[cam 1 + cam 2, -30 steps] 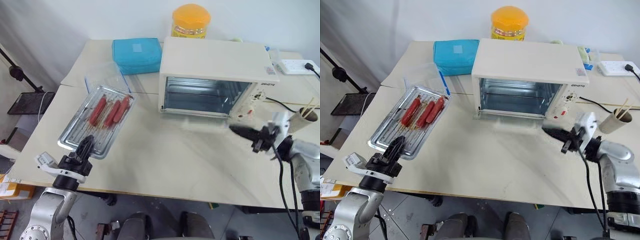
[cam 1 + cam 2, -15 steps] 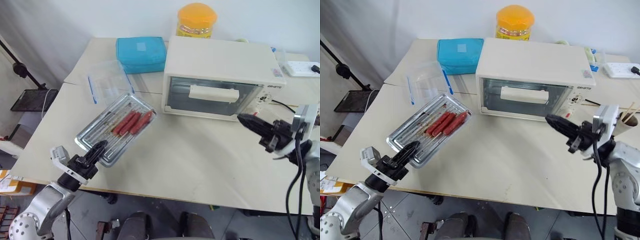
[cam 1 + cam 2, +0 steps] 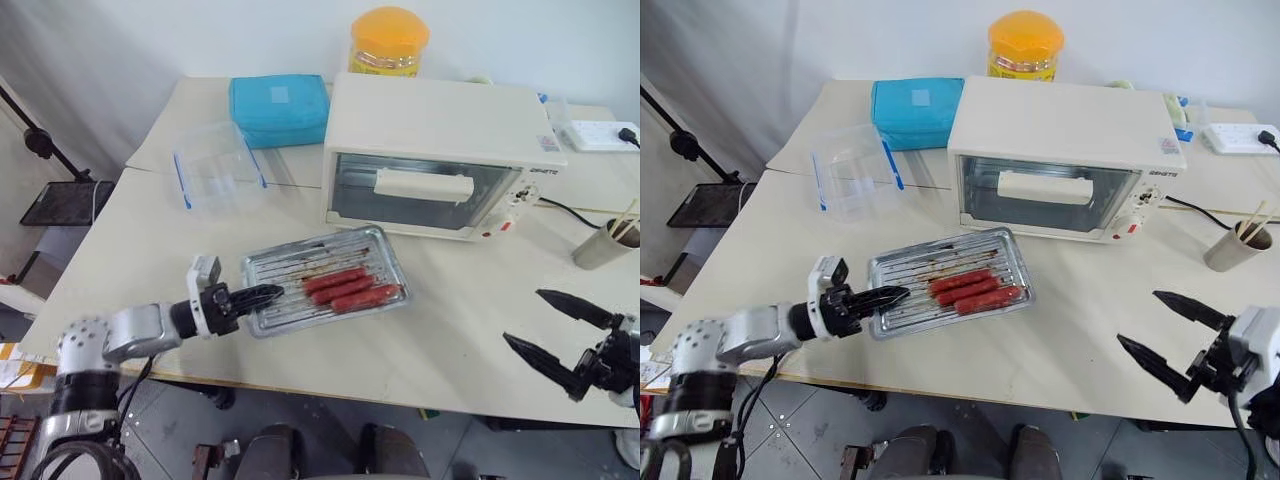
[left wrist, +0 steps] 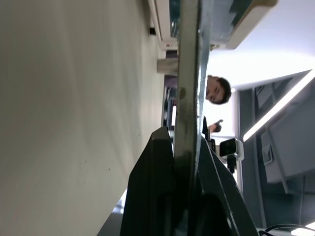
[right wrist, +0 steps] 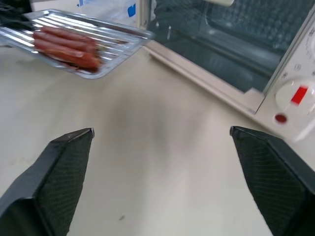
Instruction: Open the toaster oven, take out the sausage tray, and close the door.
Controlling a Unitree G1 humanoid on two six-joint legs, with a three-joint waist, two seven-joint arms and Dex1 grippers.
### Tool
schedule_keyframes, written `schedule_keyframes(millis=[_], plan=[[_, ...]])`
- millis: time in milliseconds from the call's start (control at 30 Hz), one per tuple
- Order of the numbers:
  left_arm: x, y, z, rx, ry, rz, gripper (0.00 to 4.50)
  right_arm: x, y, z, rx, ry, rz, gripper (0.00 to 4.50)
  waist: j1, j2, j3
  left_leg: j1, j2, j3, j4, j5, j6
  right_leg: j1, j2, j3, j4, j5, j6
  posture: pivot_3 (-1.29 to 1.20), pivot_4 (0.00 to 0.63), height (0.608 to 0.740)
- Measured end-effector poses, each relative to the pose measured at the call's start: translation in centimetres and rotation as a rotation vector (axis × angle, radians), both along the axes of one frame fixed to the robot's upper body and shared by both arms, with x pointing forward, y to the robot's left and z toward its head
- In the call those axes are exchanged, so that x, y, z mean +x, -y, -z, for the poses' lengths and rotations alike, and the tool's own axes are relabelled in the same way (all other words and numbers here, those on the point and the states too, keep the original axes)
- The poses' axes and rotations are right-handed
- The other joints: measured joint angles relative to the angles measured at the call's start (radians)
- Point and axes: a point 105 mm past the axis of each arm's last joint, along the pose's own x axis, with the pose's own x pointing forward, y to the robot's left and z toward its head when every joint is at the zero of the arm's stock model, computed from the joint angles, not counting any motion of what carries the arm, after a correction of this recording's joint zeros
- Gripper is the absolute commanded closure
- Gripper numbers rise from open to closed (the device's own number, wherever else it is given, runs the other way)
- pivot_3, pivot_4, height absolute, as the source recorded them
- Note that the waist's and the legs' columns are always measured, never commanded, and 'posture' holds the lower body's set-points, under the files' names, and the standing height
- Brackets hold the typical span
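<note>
Left gripper (image 3: 262, 294) pinching the near rim of the sausage tray (image 3: 325, 291), tray in front of the toaster oven (image 3: 440, 152), door (image 3: 422, 192) closed, right gripper (image 3: 558, 328) spread wide over the table (image 3: 430, 340), holding nothing

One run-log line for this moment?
door: closed | sausage tray: out, in front of toaster oven | left gripper: shut on tray edge | right gripper: open, empty
</note>
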Motion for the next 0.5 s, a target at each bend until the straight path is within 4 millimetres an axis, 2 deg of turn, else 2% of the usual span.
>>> schedule_keyframes(millis=[133, 233, 500], plan=[[1.2, 3.1, -0.4, 0.032, -0.006, 0.116, 4.50, -2.0, -0.6, 0.4, 0.023, 0.001, 0.065, 0.04, 0.009, 0.000, 0.000, 0.000, -0.001, 0.001, -0.001, 0.000, -0.001, -0.001, 0.000, 0.000, 0.000, 0.000, 0.000, 0.00, 0.150, 0.740], [2.2, 5.6, 0.0, 0.058, -0.004, 0.162, 4.50, -2.8, -1.1, 0.4, 0.023, 0.002, 0.085, 0.04, 0.008, -0.001, 0.000, 0.000, -0.002, 0.004, -0.002, 0.000, 0.000, -0.002, 0.000, 0.002, -0.001, 0.001, 0.001, 0.00, 0.150, 0.740], [3.2, 8.9, 1.0, 0.204, 0.049, 0.268, 4.50, -3.1, -1.3, 0.0, 0.022, 0.011, 0.119, 0.04, 0.000, -0.001, 0.000, -0.001, -0.002, 0.016, -0.011, 0.004, -0.003, -0.013, 0.002, 0.005, 0.000, 0.001, 0.002, 0.00, 0.150, 0.740]])
